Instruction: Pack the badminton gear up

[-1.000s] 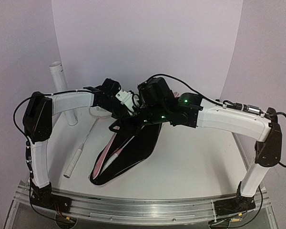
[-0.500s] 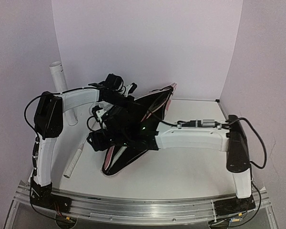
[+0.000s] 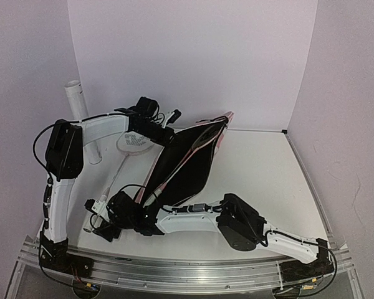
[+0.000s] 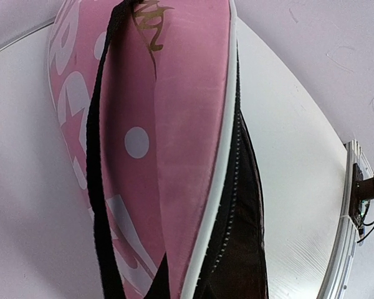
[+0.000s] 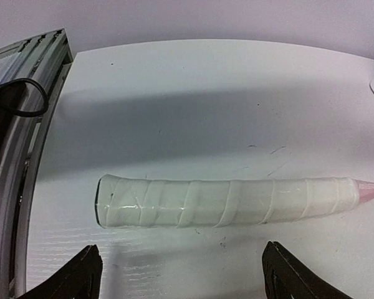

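Side by side, we see the left arm (image 3: 59,205) and the right arm (image 3: 187,219) built to one pattern: smooth white tubular links joined by bulky black joint housings (image 3: 63,149). Thin black cables (image 3: 46,199) run down the left arm's lower link, and another curls by the right arm's wrist. Each arm ends in a black base (image 3: 56,254). Through the right wrist camera we see two matte black fingertips (image 5: 81,277), blunt and wedge-shaped.
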Tool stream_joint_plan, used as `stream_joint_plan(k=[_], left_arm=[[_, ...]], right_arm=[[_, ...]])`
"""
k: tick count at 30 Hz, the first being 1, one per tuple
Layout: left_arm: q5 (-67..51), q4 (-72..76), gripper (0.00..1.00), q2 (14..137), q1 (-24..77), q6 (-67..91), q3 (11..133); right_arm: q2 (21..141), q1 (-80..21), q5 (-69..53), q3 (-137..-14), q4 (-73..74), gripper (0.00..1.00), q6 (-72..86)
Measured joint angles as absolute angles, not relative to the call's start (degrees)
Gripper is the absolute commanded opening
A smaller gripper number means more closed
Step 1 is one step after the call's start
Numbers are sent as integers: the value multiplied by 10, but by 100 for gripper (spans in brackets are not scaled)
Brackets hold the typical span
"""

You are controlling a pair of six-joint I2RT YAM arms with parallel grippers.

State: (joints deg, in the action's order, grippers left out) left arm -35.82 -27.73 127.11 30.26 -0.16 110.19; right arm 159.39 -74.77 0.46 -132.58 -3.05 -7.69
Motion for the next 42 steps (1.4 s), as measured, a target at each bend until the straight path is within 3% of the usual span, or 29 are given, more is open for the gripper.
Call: stream_joint_plan(k=[14,25,32,42], left_arm=[[-336,-217,0,1273,306,37,1046],[-356,-203,0,1286,307,33,1054],[-370,-199,0,1287,307,25,1054],[-378,-194,0,1297,307,24,1054]], right_arm=[[1581,-747,66,-1307,-37,84,-42],[1659,-736,17,-1488,-124,84,-23],[1755,-726,-25,-1567,-88,84,-56],[1755,-726,10,-1566,-57,70,-62]])
